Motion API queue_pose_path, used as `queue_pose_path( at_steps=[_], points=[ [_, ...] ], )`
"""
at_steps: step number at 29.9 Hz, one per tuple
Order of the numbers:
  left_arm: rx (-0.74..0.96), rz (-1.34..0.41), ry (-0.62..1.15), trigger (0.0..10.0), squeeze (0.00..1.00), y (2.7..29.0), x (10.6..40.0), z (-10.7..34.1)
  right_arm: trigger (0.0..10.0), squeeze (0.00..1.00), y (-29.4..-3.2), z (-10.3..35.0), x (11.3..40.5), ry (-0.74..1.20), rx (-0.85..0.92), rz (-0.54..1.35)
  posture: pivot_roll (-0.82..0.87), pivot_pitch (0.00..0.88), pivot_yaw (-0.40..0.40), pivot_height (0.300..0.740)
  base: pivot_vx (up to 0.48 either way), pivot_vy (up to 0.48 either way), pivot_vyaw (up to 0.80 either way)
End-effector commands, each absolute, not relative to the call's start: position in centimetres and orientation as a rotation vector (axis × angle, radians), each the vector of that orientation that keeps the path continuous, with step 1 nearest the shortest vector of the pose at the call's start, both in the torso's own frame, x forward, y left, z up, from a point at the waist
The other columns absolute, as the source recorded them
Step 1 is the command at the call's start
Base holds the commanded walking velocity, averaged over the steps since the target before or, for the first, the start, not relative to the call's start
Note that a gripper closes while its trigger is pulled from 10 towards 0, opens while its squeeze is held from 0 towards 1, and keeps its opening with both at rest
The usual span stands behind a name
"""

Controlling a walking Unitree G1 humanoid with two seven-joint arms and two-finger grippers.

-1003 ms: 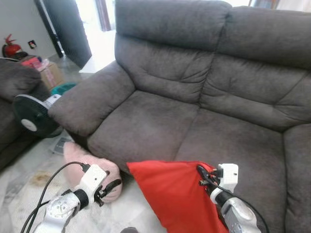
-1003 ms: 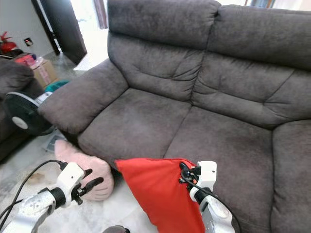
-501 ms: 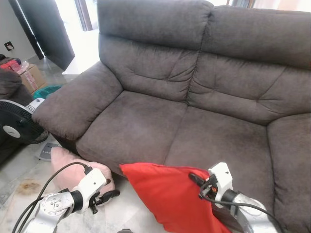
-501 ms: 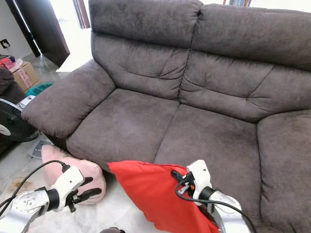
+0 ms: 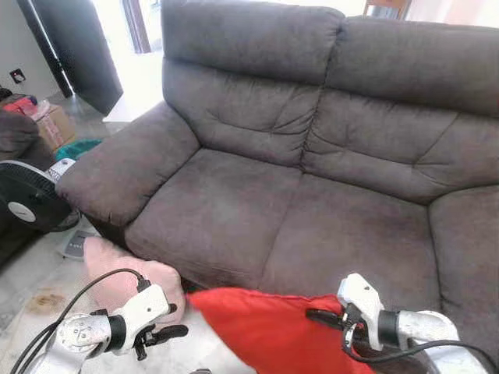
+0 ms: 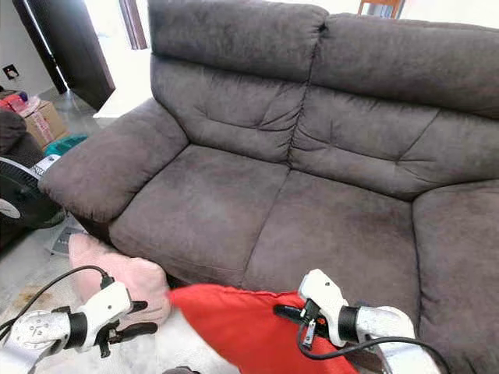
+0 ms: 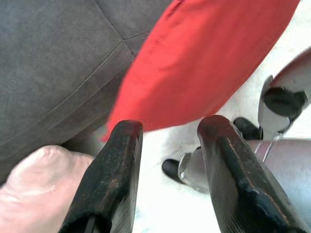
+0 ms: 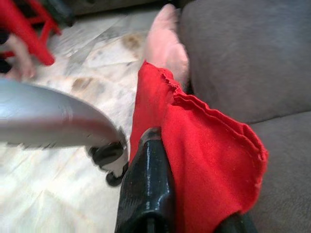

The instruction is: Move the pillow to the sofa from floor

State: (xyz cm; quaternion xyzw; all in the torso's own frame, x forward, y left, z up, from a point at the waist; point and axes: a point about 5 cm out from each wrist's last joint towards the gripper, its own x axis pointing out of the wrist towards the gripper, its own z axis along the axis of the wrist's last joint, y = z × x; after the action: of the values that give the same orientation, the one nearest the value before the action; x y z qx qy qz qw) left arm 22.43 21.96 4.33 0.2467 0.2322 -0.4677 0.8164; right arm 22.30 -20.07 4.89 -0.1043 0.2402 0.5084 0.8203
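Right wrist view — right pincer (image 8: 194,213) clamps red pillow (image 8: 204,145); left pincer (image 7: 167,165) spread, empty — no legible writing.

red pillow (image 5: 269,331) held up before the grey sofa (image 5: 257,202).

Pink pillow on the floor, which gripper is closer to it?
Left. The left gripper hangs open just in front of the pink pillow; the right gripper is farther off, shut on the red pillow.
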Motion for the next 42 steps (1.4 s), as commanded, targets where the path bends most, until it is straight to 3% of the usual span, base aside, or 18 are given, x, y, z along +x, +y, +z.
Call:
queue_pose_path(
  at_steps=[1, 18, 19, 21, 22, 40, 41, 42],
  points=[
    [0.571, -1.042, 0.497, 10.0, 0.0, 22.0, 22.1, 4.3, 10.0, 0.0, -19.2, 7.0, 22.6, 0.429, -0.237, 1.164, 0.06, 0.0, 0.001, 0.74, 0.0, 0.0, 0.0],
    [0.653, -1.137, 0.507, 10.0, 0.0, 21.7, 20.9, 2.1, 10.0, 0.0, -17.4, 11.0, 22.6, 0.338, -0.284, 1.31, 0.06, 0.0, 0.001, 0.74, 0.0, 0.0, 0.0],
    [0.653, -1.136, 0.509, 10.0, 0.58, 21.7, 21.0, 2.0, 10.0, 0.0, -17.4, 11.2, 22.6, 0.336, -0.289, 1.31, 0.06, 0.0, 0.001, 0.74, 0.0, 0.0, 0.0],
    [0.652, -1.133, 0.512, 10.0, 0.58, 21.7, 21.0, 2.0, 10.0, 0.0, -17.4, 11.2, 22.7, 0.336, -0.292, 1.309, 0.06, 0.0, 0.0, 0.74, 0.0, 0.0, 0.0],
    [0.658, -1.132, 0.513, 10.0, 1.0, 21.8, 21.1, 2.0, 10.0, 0.0, -17.4, 11.3, 22.6, 0.338, -0.295, 1.317, 0.05, 0.0, 0.001, 0.74, 0.0, 0.0, 0.0],
    [0.779, -1.165, 0.515, 10.0, 1.0, 22.8, 21.4, 1.6, 10.0, 0.0, -17.0, 12.3, 21.7, 0.364, -0.325, 1.397, 0.05, 0.01, -0.002, 0.74, 0.0, 0.0, 0.0],
    [0.79, -1.161, 0.514, 10.0, 0.0, 22.9, 21.3, 1.5, 10.0, 0.0, -16.9, 12.6, 21.7, 0.357, -0.33, 1.41, 0.05, 0.013, -0.002, 0.74, 0.0, 0.0, 0.0],
    [0.789, -1.158, 0.514, 10.0, 0.0, 22.9, 21.3, 1.4, 10.0, 0.0, -16.8, 12.8, 21.7, 0.352, -0.333, 1.415, 0.05, 0.013, -0.002, 0.74, 0.0, 0.0, 0.0]
  ],
)
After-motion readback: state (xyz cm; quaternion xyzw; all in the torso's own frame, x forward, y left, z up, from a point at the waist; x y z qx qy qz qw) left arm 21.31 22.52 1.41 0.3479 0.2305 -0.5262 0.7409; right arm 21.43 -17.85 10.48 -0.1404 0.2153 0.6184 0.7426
